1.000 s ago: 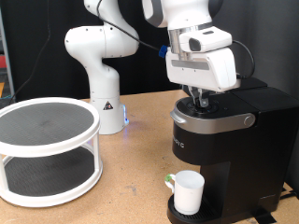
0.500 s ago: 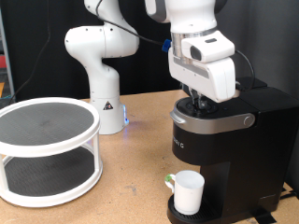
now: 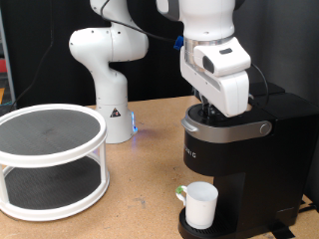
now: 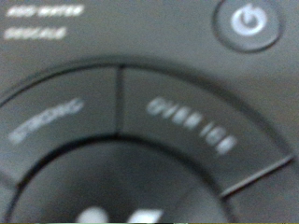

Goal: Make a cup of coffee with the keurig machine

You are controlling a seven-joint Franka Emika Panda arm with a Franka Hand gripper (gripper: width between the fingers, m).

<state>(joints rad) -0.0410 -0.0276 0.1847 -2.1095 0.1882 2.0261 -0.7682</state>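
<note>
The black keurig machine (image 3: 234, 164) stands at the exterior view's right, with its grey-silver lid handle (image 3: 239, 127) down. A white cup (image 3: 201, 204) sits on the drip tray under the spout. My gripper (image 3: 209, 108) points down onto the machine's round top panel, its fingertips at or just above the surface. The wrist view is filled, very close and blurred, by that panel: the "STRONG" button (image 4: 47, 121), the "OVER ICE" button (image 4: 187, 121) and the power button (image 4: 245, 21). My fingers do not show in the wrist view. Nothing is seen between them.
A white two-tier round rack (image 3: 50, 159) with dark mesh shelves stands at the exterior view's left. The white arm base (image 3: 108, 85) stands on the wooden table (image 3: 140, 199), toward its back, with a small blue light beside it.
My hand has shifted slightly to the exterior view's right and lowered a little over the machine's top. The cup and the machine have not moved.
</note>
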